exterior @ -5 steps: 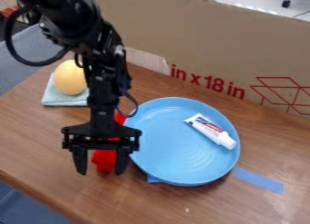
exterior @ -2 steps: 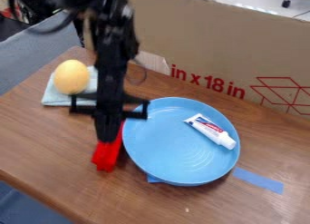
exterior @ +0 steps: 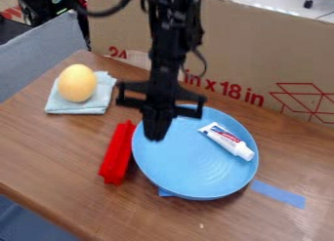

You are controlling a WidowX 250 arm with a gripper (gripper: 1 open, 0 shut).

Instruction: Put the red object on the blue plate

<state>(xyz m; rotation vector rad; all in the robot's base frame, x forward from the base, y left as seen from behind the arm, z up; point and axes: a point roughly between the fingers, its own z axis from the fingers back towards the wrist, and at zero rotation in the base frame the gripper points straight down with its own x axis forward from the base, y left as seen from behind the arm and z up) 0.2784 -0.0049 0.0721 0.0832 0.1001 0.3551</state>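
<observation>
While the arm hangs blurred over the plate's left part, the red block lies flat on the worktop, just off the blue plate's left rim, touching it or nearly so, can't tell which. Block: long, narrow, bright red, rectangular with squared ends, looks solid and matte. Long axis runs near-to-far, tilted slightly, far end leaning right toward the plate; near end sits closest to the front edge.

Plate: large, round, light blue plastic, raised rim, faint concentric rings, smooth sheen. A small white tube with red and blue print lies on its right part, diagonal.

Fingers: pointing down, pressed together into one dark tip, nothing between them, clear of the block.

Worktop is brown wood grain. Back left, a yellow-orange rounded fruit sits on a pale blue-green folded cloth. Cardboard box with red print stands behind. Blue tape strip lies right of the plate.
</observation>
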